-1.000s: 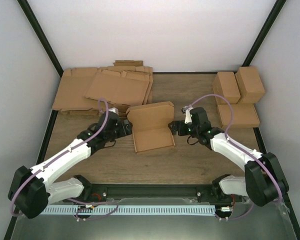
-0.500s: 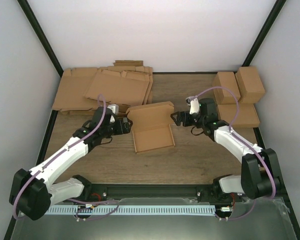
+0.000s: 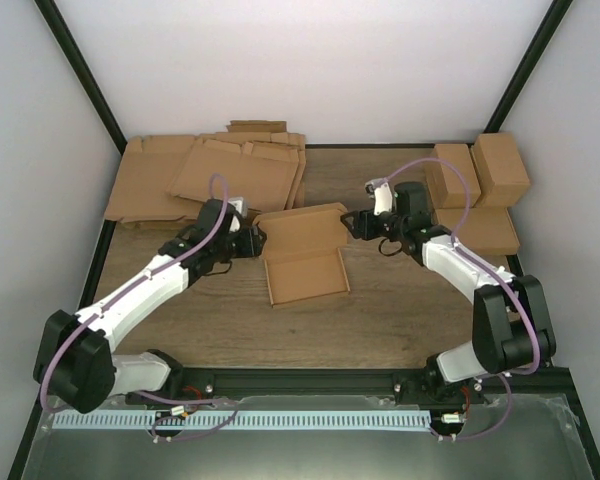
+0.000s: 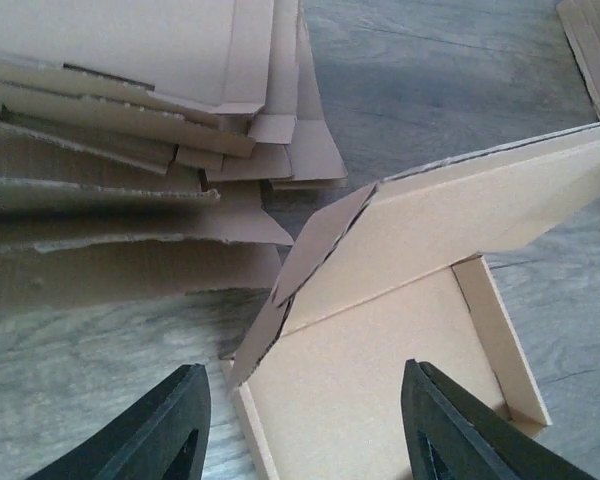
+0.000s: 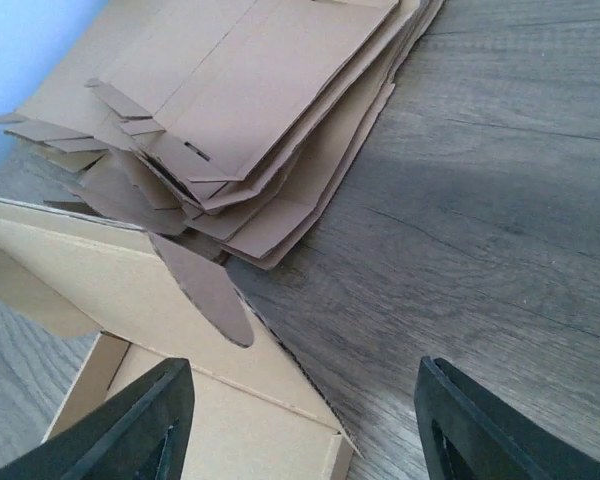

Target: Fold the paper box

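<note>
The paper box (image 3: pixel 302 255) sits half-folded on the wooden table (image 3: pixel 400 310), just beyond the near right corner of the pile of flat cardboard sheets (image 3: pixel 210 180). Its far left corner almost reaches the lowest sheets of that pile. Its long axis runs left to right, roughly parallel to the pile's near edge and turned slightly, so the end away from the pile lies a little farther back. The shallow tray faces up with low walls raised along its sides, and its floor shows bare cardboard. The lid rises from the tray's far long edge, the edge nearer the pile, and leans back at a slant. A small side flap sticks out at each end of the lid.

The left gripper (image 3: pixel 252 242) is at the lid's end nearest the pile. Its jaws are apart, and that end's flap lies ahead between them without being pinched. The right gripper (image 3: pixel 352 222) is at the lid's opposite end, away from the pile, and its jaws are also apart with nothing clamped.

A group of closed brown boxes (image 3: pixel 475 190) stands well apart from the pile, across the table to its right
</note>
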Controlling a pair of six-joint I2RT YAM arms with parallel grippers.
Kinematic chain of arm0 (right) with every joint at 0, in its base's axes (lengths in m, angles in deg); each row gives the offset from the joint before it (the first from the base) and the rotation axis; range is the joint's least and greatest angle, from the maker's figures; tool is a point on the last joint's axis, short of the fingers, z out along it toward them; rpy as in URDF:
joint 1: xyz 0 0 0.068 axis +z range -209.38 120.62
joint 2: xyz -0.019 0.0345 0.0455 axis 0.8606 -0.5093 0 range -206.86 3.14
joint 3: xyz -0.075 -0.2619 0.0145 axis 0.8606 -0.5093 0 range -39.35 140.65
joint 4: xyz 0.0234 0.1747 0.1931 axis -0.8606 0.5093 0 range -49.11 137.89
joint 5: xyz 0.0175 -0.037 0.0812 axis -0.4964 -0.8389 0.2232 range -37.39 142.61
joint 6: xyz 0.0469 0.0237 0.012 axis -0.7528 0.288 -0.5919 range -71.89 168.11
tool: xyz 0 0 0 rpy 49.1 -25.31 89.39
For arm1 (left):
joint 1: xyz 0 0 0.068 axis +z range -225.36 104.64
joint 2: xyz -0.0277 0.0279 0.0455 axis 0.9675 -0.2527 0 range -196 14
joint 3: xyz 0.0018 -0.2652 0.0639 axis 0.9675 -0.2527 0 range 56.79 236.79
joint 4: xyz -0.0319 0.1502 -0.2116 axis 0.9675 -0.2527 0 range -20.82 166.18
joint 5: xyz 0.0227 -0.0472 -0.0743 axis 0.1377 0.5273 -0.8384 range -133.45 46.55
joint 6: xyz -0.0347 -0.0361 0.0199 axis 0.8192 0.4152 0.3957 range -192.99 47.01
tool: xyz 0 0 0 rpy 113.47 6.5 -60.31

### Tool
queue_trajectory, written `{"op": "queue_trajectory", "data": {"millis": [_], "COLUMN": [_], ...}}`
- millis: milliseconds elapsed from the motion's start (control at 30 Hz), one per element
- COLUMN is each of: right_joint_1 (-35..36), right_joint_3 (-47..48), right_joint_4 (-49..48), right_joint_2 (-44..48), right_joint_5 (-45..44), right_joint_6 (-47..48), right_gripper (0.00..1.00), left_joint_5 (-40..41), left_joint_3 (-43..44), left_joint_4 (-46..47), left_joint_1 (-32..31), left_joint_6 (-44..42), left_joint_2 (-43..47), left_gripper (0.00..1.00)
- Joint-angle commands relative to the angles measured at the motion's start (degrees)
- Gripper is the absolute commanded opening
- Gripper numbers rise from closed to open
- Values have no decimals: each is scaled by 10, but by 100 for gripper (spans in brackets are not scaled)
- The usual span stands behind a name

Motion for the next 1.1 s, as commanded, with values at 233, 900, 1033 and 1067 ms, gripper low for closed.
{"op": "queue_trajectory", "data": {"millis": [233, 900, 1033, 1067], "right_joint_1": [17, 91, 106, 111], "right_joint_3": [61, 65, 42, 37], "right_joint_4": [10, 63, 47, 43], "right_joint_2": [-33, -29, -8, -1], "right_joint_5": [-4, -77, -84, -87], "right_joint_6": [26, -8, -43, -50], "right_gripper": [48, 31, 27, 25], "left_joint_5": [21, 0, 4, 8], "left_joint_3": [55, 51, 39, 36], "left_joint_4": [-27, -19, -7, -4], "left_joint_1": [2, -7, -22, -27], "left_joint_6": [3, 27, 45, 50], "left_joint_2": [-46, -50, -44, -41], "left_gripper": [27, 16, 15, 15]}}
